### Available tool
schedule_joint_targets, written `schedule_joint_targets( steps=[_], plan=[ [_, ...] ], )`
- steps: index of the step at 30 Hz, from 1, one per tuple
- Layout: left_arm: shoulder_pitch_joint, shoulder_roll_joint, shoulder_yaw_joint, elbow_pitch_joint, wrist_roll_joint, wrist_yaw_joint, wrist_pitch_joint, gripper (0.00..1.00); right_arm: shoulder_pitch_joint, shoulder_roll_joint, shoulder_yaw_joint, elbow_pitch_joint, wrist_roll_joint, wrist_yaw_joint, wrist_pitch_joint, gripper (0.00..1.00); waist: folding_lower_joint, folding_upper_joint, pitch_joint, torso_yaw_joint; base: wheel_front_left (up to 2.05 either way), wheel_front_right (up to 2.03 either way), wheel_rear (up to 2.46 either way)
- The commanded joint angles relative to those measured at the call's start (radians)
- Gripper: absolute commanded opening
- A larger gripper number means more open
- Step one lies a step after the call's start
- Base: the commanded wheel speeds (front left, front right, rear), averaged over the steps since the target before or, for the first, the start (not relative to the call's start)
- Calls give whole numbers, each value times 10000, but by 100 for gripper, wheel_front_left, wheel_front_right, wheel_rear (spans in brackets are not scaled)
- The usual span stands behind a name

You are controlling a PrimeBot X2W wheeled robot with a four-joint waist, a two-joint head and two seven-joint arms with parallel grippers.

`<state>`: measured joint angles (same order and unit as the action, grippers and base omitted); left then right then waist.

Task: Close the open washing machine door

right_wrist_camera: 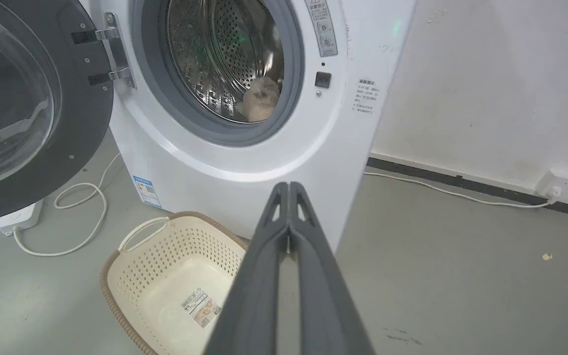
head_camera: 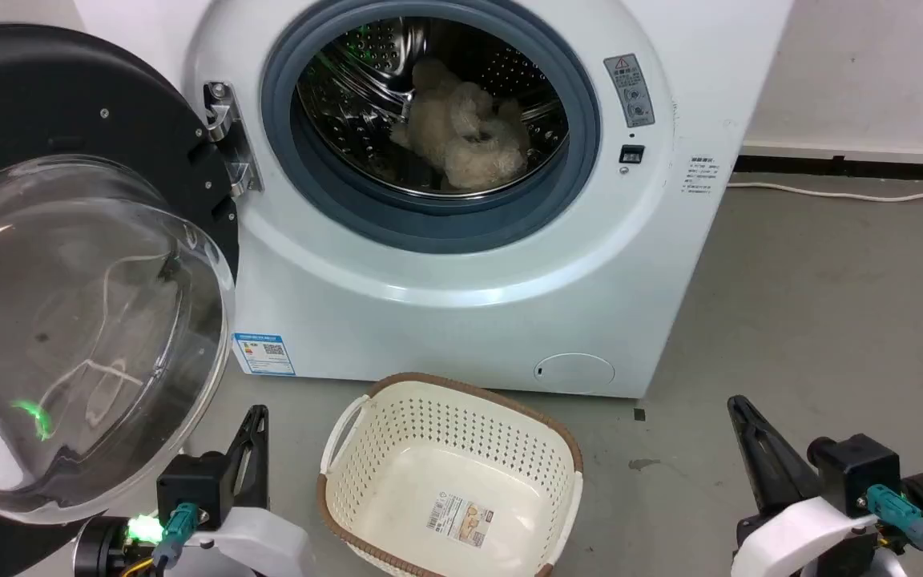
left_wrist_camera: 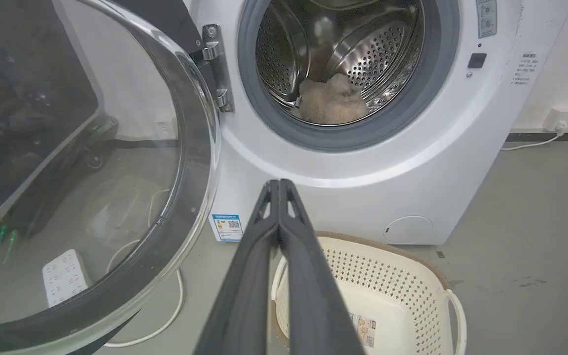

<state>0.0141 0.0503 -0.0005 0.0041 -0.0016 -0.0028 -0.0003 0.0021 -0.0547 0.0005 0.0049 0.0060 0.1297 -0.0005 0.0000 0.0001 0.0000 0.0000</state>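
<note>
Your washing machine door (head_camera: pixel 69 320) stands swung wide on its hinge (head_camera: pixel 229 140) at the left edge of the washing machine (head_camera: pixel 429 320) front, presumably for loading the laundry (head_camera: pixel 461 132) lying in the drum. Being round, it has no long axis. Its glass bowl bulges toward you and its hinge line is upright. Your left gripper (left_wrist_camera: pixel 279 183) and right gripper (right_wrist_camera: pixel 289 186) are pinched together and empty, flanking the basket (head_camera: pixel 461 397), the left nearest the door's rim and probably best placed to push.

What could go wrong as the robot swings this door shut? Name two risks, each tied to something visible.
1. The left gripper, shut, may slide off the bulging glass of the washing machine door if it pushes there.
2. The laundry basket stands close before the washing machine; a sweeping arm might knock it.
</note>
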Motion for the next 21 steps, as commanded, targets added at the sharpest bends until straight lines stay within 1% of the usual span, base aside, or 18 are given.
schedule_joint_targets(
  steps=[1, 21],
  plan=[
    [-141, -1, 5, -41, 16, 28, 3, 0, -21, 45, -5, -49, -60, 10, 5, 0, 0, -1, 0, 0, 0, 0, 0],
    [-141, -1, 5, -41, 16, 28, 3, 0, -21, 45, -5, -49, -60, 10, 5, 0, 0, -1, 0, 0, 0, 0, 0]
  ],
)
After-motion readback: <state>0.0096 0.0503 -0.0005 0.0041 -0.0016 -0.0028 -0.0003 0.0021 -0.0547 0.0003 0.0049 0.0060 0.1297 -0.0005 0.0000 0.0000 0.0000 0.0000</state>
